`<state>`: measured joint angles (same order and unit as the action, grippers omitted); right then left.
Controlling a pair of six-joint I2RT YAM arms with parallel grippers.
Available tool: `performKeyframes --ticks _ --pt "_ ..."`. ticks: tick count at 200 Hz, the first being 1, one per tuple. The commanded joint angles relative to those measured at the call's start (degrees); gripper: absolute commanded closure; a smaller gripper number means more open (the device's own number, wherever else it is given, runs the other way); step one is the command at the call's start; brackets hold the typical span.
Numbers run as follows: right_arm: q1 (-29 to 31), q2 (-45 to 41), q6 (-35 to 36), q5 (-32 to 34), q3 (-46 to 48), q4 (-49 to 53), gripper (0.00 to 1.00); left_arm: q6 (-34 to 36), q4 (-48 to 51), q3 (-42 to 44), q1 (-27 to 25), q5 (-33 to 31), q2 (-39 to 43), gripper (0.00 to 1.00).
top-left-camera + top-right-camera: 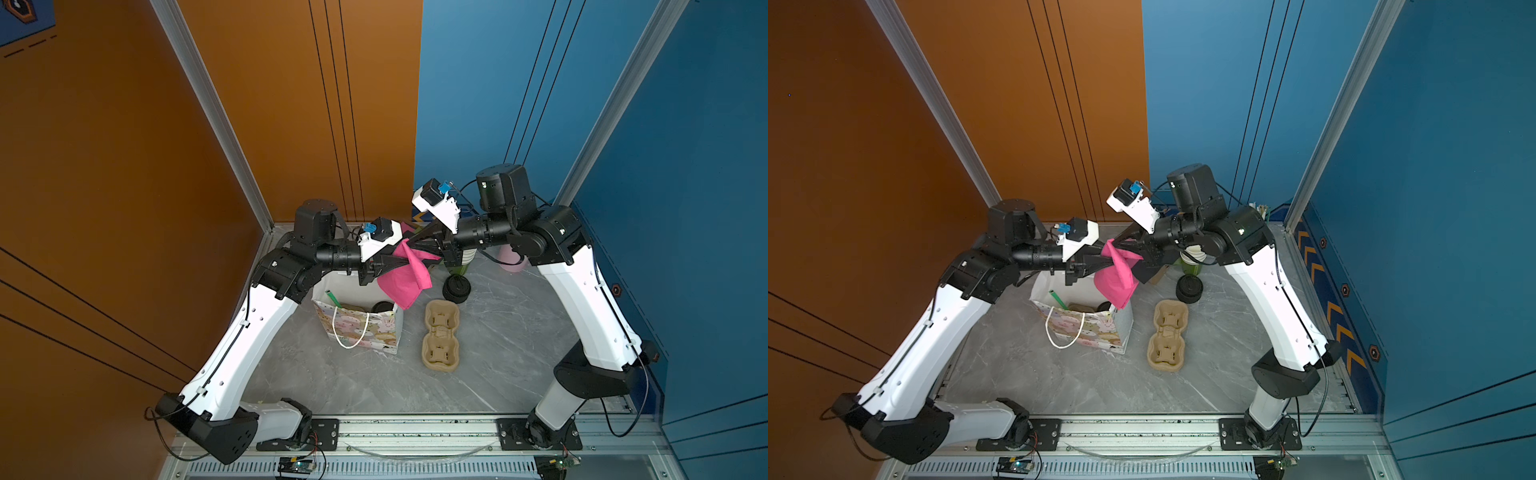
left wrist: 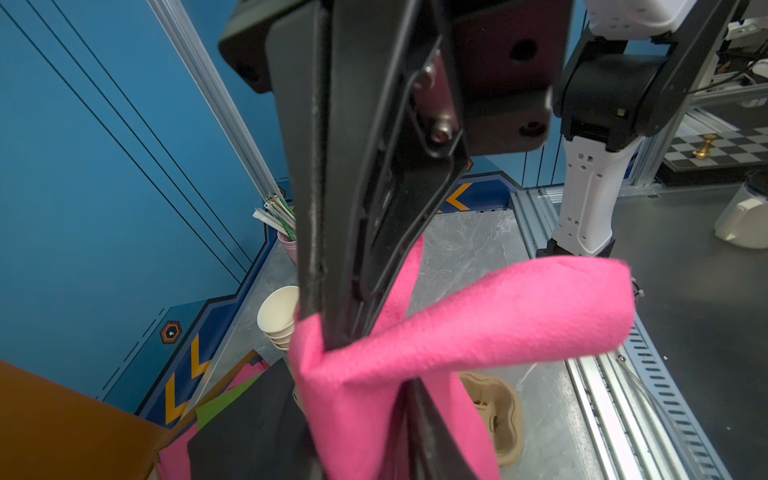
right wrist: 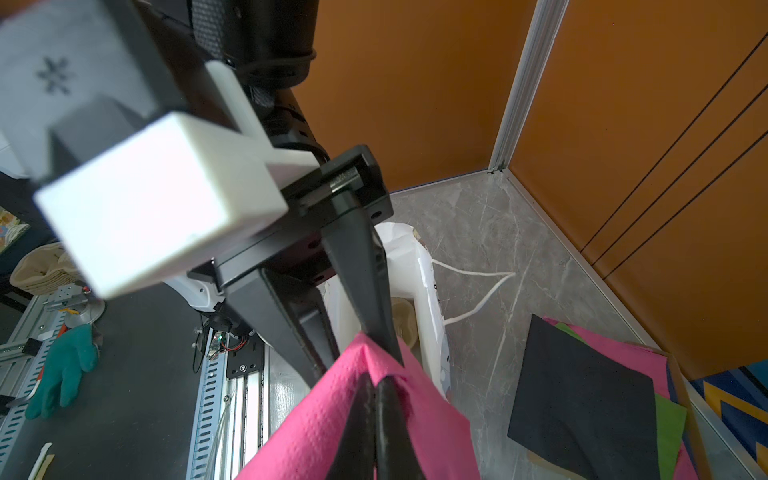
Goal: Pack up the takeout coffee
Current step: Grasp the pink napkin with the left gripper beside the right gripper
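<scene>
Both arms meet above the patterned gift bag [image 1: 361, 332], each holding a pink napkin [image 1: 405, 286]. My left gripper [image 1: 407, 259] comes in from the left and is closing on the napkin's upper fold. My right gripper [image 1: 411, 245] comes in from the right, fingers pressed together on the same fold [image 3: 386, 376]. The napkin [image 2: 498, 316] drapes over my left fingers and hangs over the bag's right corner. Only the black lid of the takeout coffee [image 1: 382, 306] shows inside the bag; its cup is hidden.
A pulp cup carrier [image 1: 441, 334] lies right of the bag. Behind it stand a stack of black lids [image 1: 456, 287], a stack of lidless cups [image 1: 463, 259] and a pink straw holder [image 1: 513, 259]. A tray of black, green and pink napkins [image 3: 582, 382] sits at the back.
</scene>
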<state>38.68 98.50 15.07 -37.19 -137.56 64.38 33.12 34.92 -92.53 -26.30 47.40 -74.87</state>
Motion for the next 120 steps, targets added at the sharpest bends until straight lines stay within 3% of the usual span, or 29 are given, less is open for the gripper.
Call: performKeyframes --ticks 1,5,32,54,97,120 --pt "0.35 0.61 0.04 0.11 -1.74 0.24 0.98 2.96 0.50 0.49 -0.89 -1.89 0.37 0.95" --pt "0.33 0.56 -0.07 0.49 -1.75 0.10 0.96 3.11 0.50 0.51 -0.94 -2.16 0.45 1.00" --pt "-0.53 0.22 -1.44 1.95 -1.71 -0.92 0.75 3.12 0.44 1.51 -0.98 -3.98 1.38 1.00" --pt "-2.42 -0.55 -2.74 1.54 -1.61 -0.88 0.46 1.43 -2.13 3.52 -0.76 -5.89 2.66 1.00" --pt "-3.59 -4.43 -2.99 0.21 1.37 -1.60 0.01 -2.23 -6.36 5.52 0.46 -7.33 4.04 1.00" --pt "-1.92 -5.67 -1.08 1.90 2.55 -1.71 0.00 -3.02 -7.03 5.61 0.69 -7.23 4.21 1.00"
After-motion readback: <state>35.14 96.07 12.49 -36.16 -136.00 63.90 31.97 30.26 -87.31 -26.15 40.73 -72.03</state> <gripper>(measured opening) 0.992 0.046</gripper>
